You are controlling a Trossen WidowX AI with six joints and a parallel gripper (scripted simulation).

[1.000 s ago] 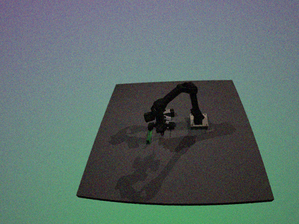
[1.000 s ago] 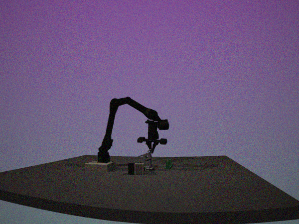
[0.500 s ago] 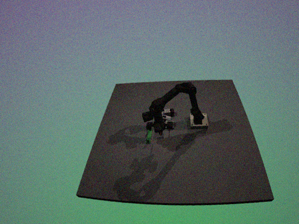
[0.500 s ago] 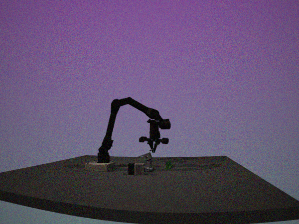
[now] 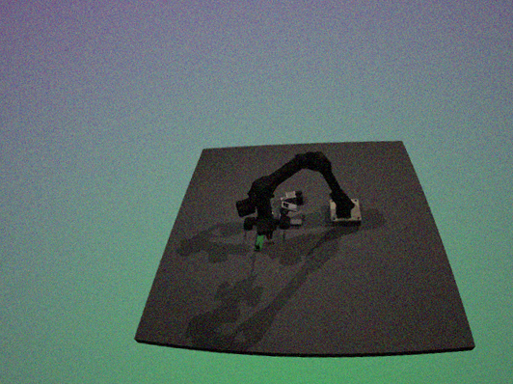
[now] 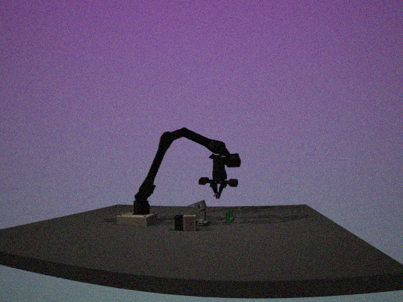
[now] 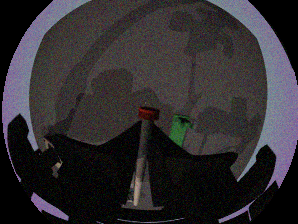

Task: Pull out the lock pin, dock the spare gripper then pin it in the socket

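Note:
My gripper [image 5: 270, 237] [image 6: 217, 196] [image 7: 145, 125] is shut on the lock pin, above the table. In the wrist view the pin [image 7: 144, 142] shows its red head just beyond the fingertips and its pale shaft running back between the fingers. A grey tilted piece on a post, seemingly the mount [image 6: 202, 205], stands below and to the left of the fingertips in the exterior view; the pin is clear of it. A pale block with a dark end [image 6: 189, 223] sits in front of it. I cannot tell for certain which piece is the spare gripper.
A green upright piece [image 5: 259, 242] [image 6: 230, 216] [image 7: 179, 131] stands on the dark table [image 5: 369, 285] [image 6: 269, 248], close to the gripper in the top view. The arm's pale base plate [image 5: 355, 217] [image 6: 129, 220] lies farther back. Shadows cross the table.

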